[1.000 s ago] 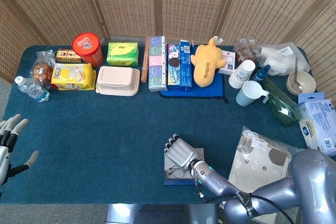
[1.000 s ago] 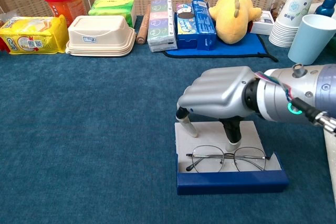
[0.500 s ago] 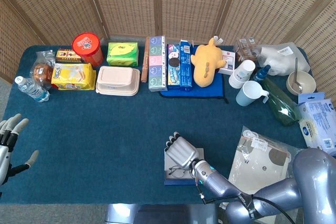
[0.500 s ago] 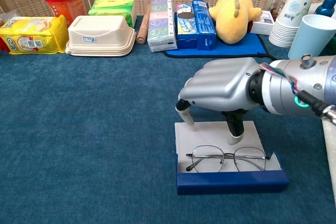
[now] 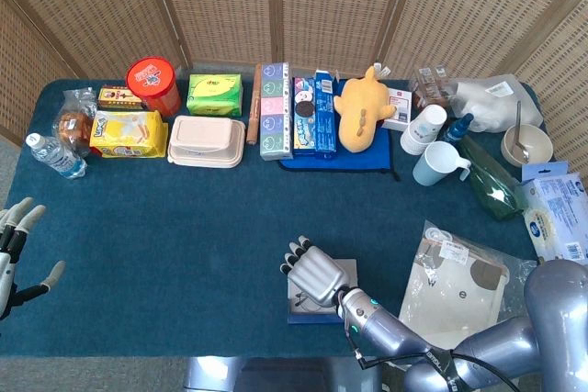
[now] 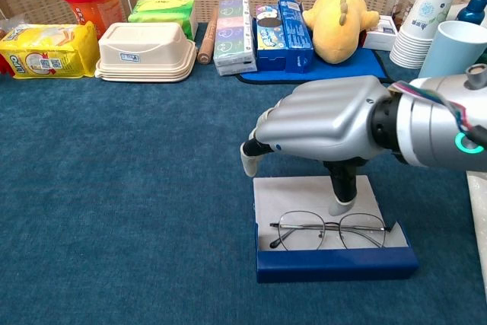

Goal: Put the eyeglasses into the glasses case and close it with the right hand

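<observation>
Thin metal-framed eyeglasses lie folded inside the open glasses case, which has a blue front wall and a grey lining. My right hand hovers over the back of the case with its palm down and fingers stretched to the left. It holds nothing. Its thumb points down and hovers above the grey lining just behind the glasses. From the head view, the right hand covers most of the case. My left hand is at the table's left edge, fingers spread and empty.
A plastic-wrapped package lies just right of the case. Along the back stand a red canister, a beige lunch box, boxed goods, a yellow plush and cups. A water bottle lies far left.
My right hand has lifted and shifted left: its fingertips left the case lining and now hang past the case's left edge. The glasses and case have not moved.
</observation>
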Tool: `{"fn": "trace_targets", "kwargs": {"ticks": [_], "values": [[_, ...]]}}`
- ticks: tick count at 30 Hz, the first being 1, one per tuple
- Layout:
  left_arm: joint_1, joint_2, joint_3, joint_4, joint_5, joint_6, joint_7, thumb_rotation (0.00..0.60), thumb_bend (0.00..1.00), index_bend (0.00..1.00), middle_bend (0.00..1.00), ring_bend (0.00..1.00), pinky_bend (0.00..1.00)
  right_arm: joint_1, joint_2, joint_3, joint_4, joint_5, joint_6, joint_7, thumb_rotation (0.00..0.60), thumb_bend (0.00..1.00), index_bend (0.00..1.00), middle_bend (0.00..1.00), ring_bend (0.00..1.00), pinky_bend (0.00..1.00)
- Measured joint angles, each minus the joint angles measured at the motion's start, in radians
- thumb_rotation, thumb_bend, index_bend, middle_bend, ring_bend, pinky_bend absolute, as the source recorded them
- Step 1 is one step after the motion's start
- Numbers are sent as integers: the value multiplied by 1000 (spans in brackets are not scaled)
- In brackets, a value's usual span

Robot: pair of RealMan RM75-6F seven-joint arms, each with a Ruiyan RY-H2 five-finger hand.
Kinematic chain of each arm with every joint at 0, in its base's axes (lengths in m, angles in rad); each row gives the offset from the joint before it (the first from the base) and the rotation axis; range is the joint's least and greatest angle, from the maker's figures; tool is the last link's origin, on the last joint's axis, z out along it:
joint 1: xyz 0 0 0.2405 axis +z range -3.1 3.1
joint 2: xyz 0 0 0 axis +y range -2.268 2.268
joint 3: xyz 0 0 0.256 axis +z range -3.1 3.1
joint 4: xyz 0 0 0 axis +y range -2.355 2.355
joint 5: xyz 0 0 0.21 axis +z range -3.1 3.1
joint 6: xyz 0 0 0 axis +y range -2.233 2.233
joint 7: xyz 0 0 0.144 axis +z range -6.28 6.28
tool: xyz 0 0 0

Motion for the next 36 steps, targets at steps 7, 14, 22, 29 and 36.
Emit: {"fn": "trace_targets", "kwargs": {"ticks": [7, 14, 22, 29, 36], "values": [[-3, -2, -5, 11, -10, -7, -21, 600, 283, 64, 21, 0, 0, -33, 19, -22, -10, -126, -16, 59, 600, 0, 169, 180, 93, 148], [1, 1, -5, 15, -14, -2, -28, 600, 283, 60, 21, 0, 0, -77, 17, -40, 11, -258, -41, 122, 600, 0, 102, 148, 73, 146], [5, 4, -4, 23, -21, -4, -42, 600, 283, 53, 20, 0, 0, -101, -5, -58, 16, -296, -67, 117, 577, 0, 29, 101, 42, 140], [9, 5, -3, 22, -21, 1, -41, 600, 283, 49, 19, 0, 0, -120, -26, -67, 13, -311, -61, 90, 540, 0, 0, 68, 21, 124], [17, 11, -1, 20, -15, 13, -44, 600, 283, 49, 20, 0, 0, -141, -68, -78, 40, -329, -52, 51, 525, 0, 0, 40, 3, 121]]}}
